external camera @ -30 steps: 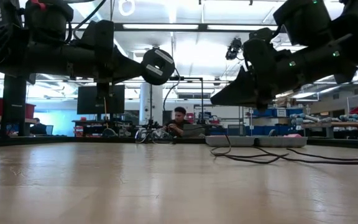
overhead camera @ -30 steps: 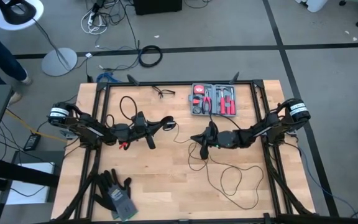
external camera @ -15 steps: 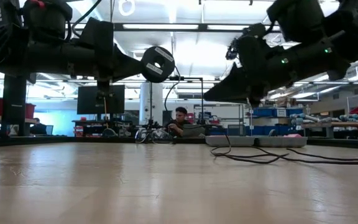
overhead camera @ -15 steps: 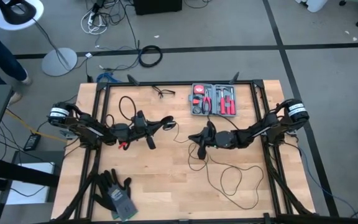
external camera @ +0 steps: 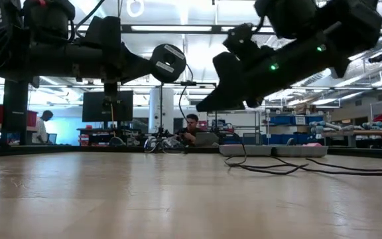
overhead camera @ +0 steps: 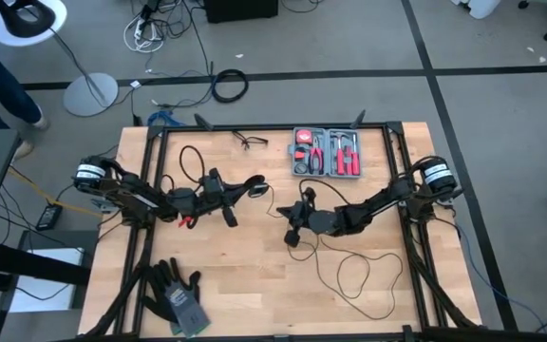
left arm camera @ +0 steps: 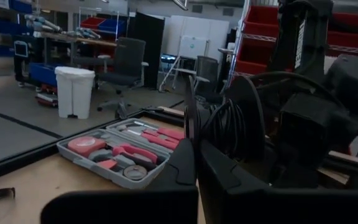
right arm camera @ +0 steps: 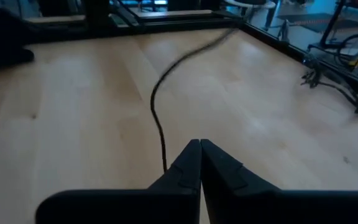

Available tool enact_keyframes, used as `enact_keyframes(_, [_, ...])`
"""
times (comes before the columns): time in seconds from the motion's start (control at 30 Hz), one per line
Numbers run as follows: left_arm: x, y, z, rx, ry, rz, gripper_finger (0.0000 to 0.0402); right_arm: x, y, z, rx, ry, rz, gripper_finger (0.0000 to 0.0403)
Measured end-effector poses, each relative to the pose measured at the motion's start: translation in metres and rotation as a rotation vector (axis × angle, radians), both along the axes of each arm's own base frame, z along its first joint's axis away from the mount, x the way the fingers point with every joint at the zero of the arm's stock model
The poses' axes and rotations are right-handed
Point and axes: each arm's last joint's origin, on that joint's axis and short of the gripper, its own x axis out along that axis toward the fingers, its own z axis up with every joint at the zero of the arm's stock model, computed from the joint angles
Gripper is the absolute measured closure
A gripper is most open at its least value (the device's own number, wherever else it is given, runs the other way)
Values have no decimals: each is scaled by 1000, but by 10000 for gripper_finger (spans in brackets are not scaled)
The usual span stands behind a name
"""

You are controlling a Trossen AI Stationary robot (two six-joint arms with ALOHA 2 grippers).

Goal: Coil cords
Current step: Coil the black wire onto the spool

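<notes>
A long, very thin black cord lies on the wooden table, well apart from the table's edges on its right half. It runs in loose, wandering curves: one open loop sits near the front right of the table, and from there the line snakes back toward the middle, where it passes under the right gripper. That gripper hangs low over the centre of the table, its fingers pressed together, and in the right wrist view the cord passes left of their tips and out of sight behind the left finger, so they are not pinched on it. The cord's other end carries a small round black puck with a pale centre, held up off the table at the left gripper, whose fingers are also closed, with turns of cord bunched just beyond them in the left wrist view. An open tool case with red-handled tools rests at the back of the table, and a pair of dark gloves lies at the front left.
</notes>
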Motion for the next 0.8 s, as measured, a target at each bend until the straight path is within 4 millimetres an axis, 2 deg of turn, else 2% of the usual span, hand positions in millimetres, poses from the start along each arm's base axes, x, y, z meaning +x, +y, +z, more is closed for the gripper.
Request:
enact_keyframes(0.2, [0, 1, 1, -4, -14, 16, 401, 7, 2, 6, -11, 15, 8, 362])
enact_keyframes(0.53, [0, 1, 1, -3, -13, 17, 401, 9, 1, 13, 33, -78, 0, 269])
enact_keyframes(0.8, [0, 1, 1, -5, -13, 38, 401, 10, -3, 12, 120, -104, -10, 256])
